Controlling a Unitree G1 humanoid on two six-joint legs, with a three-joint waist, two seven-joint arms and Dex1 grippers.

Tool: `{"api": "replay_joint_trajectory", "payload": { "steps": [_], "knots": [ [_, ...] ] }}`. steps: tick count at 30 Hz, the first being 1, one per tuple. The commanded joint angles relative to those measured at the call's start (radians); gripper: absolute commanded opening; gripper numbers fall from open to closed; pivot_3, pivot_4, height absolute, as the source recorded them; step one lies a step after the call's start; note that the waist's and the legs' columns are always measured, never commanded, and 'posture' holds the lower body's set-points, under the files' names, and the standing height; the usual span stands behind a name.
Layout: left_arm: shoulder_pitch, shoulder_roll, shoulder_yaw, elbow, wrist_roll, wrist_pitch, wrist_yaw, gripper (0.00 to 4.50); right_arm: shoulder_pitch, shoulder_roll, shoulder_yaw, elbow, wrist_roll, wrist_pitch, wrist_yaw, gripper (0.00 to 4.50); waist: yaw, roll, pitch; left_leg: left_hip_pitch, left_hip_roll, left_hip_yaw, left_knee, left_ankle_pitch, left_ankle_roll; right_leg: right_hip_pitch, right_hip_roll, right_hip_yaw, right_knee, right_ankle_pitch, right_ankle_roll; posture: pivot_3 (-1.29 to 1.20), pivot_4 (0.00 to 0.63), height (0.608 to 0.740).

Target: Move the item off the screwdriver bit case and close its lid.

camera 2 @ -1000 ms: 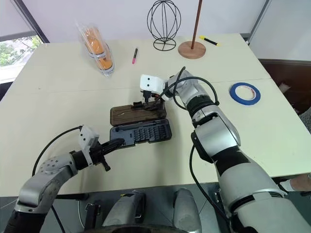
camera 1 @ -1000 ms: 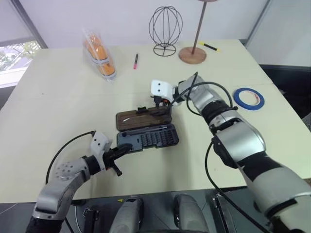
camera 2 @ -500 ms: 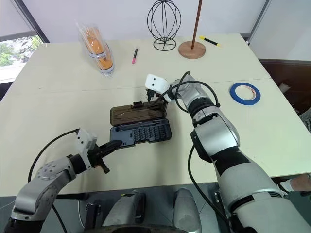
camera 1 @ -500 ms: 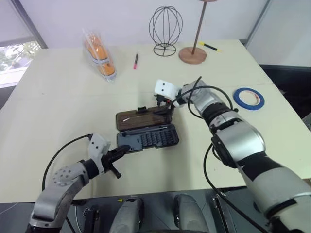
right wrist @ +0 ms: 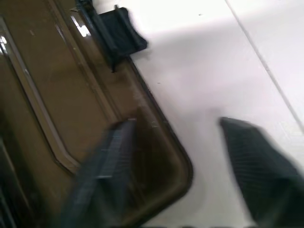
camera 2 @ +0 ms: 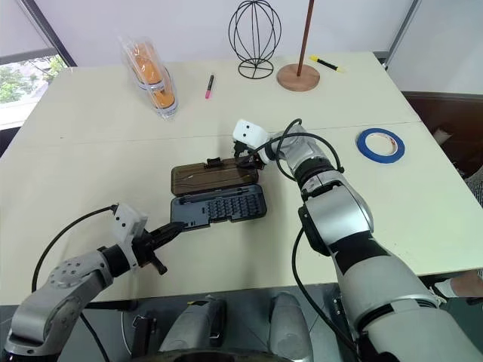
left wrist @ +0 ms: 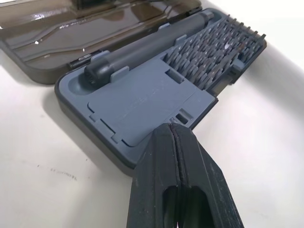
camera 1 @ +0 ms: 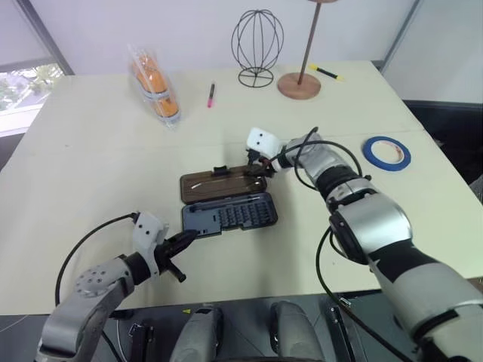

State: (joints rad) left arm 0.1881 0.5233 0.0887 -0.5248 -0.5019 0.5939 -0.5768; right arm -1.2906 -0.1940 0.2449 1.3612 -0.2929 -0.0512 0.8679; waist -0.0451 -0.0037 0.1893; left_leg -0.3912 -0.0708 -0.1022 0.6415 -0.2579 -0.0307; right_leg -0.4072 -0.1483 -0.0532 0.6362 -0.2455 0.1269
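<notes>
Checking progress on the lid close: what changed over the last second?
The right gripper slid rightward along the far edge of the open lid to its right corner; in the right wrist view its jaws straddle that corner, nothing gripped yet. The left gripper stayed shut, its tip at the near-left corner of the bit case. The case, the flat-lying lid and the blue tape out to the right did not move.

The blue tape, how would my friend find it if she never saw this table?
Start at the big pale table and look toward the robot's right side, away from the open screwdriver bit case in the middle. The blue tape lies flat there alone. It is a ring with a hole in its middle, and nothing else on the table is bright blue.
</notes>
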Motion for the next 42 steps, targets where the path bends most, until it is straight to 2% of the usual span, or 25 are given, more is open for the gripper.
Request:
{"api": "replay_joint_trajectory", "payload": {
  "steps": [1,3,22,37,40,42],
  "knots": [
    [-0.019,0.009,0.015,-0.049,-0.02,0.046,0.028,0.0,0.001,0.007,-0.013,-0.01,-0.002,-0.004,-0.003,0.98,0.0,0.0,0.0,0.0,0.0,0.0,0.0,0.0,0.0,0.0,0.0,0.0,0.0,0.0,0.0,0.0,0.15,0.74],
    [-0.029,0.009,0.016,-0.069,-0.031,0.07,0.042,0.0,0.007,0.007,-0.014,-0.01,-0.001,0.0,0.003,0.01,-0.003,-0.001,-0.001,0.001,0.0,0.0,0.0,0.0,0.0,0.001,0.0,0.0,0.0,0.0,0.0,0.0,0.15,0.74],
    [-0.06,0.031,0.034,-0.088,-0.063,0.129,0.062,0.0,0.054,-0.02,0.036,-0.015,-0.064,-0.048,0.03,0.01,0.001,-0.001,-0.001,0.002,0.0,0.0,0.0,0.001,-0.001,0.002,0.001,0.0,0.001,0.001,-0.001,0.0,0.15,0.74],
    [0.027,0.026,0.038,-0.07,-0.031,0.051,0.047,0.0,0.068,-0.032,0.061,0.003,-0.106,-0.014,-0.021,0.01,0.003,0.0,-0.004,0.003,0.0,-0.001,0.001,0.001,-0.001,0.003,0.001,0.0,0.001,0.001,-0.001,0.0,0.15,0.74],
    [0.032,0.023,0.034,-0.055,-0.023,0.033,0.042,0.0,0.065,-0.034,0.06,0.003,-0.109,-0.018,-0.018,0.91,0.005,0.0,-0.005,0.003,0.0,-0.001,0.001,0.001,-0.001,0.003,0.001,0.0,0.001,0.001,-0.001,0.0,0.15,0.74],
    [0.033,0.02,0.03,-0.037,-0.017,0.017,0.037,0.0,0.062,-0.033,0.06,0.002,-0.111,-0.018,-0.021,1.97,0.003,0.001,-0.005,0.002,0.0,-0.001,0.001,0.001,-0.001,0.003,0.0,0.0,0.001,0.001,-0.001,0.0,0.15,0.74]
  ]
}}
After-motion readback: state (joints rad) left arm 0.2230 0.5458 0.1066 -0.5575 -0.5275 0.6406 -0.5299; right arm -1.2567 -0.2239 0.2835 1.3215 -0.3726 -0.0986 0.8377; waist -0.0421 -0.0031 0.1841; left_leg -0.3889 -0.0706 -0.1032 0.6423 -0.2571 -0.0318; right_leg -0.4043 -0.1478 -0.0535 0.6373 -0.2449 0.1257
